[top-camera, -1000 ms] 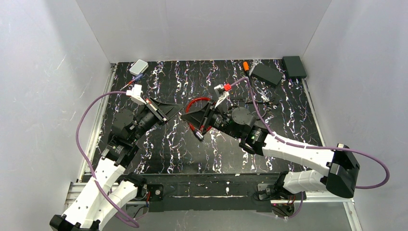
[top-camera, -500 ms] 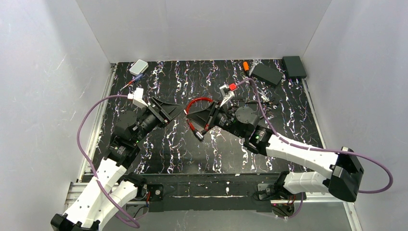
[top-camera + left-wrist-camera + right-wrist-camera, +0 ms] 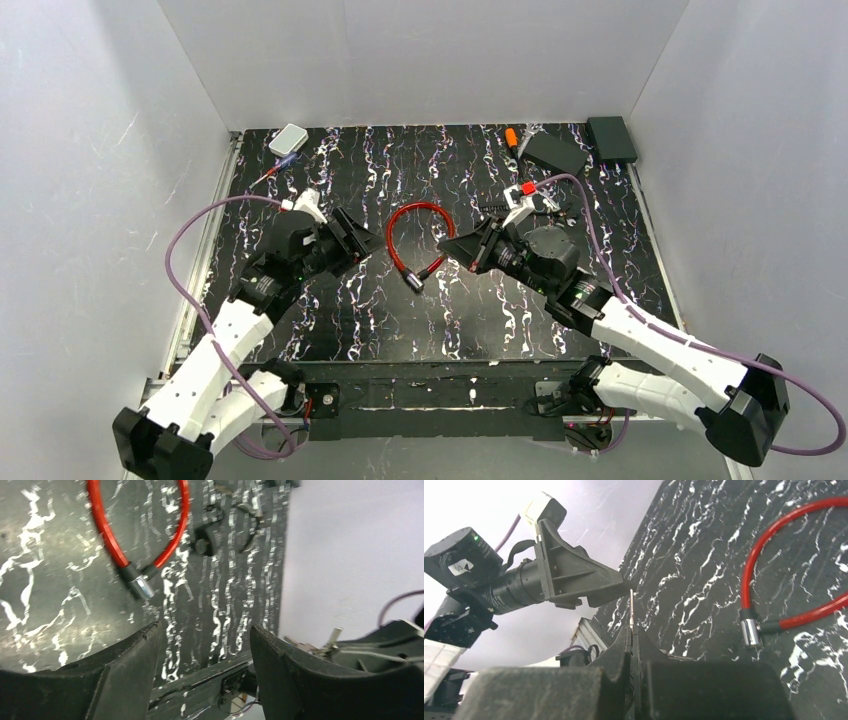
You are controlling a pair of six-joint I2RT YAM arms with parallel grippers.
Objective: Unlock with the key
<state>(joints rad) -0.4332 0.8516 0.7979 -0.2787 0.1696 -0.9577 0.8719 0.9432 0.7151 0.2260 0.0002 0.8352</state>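
Key [image 3: 631,611] pinched in the closed right gripper [image 3: 633,632], just right of the red cable lock [image 3: 392,242].
Its blade is seen edge-on, jutting past the fingertips. The lock is laid on the table [image 3: 470,320] between both grippers, touched by neither. The left gripper [image 3: 205,630] is spread open, with nothing held.

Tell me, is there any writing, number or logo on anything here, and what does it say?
Nothing reads clearly.
White sticker on the left arm: dark marks, too blurred to read.
Red cable lock, far-corner black box, white box: no lettering visible.
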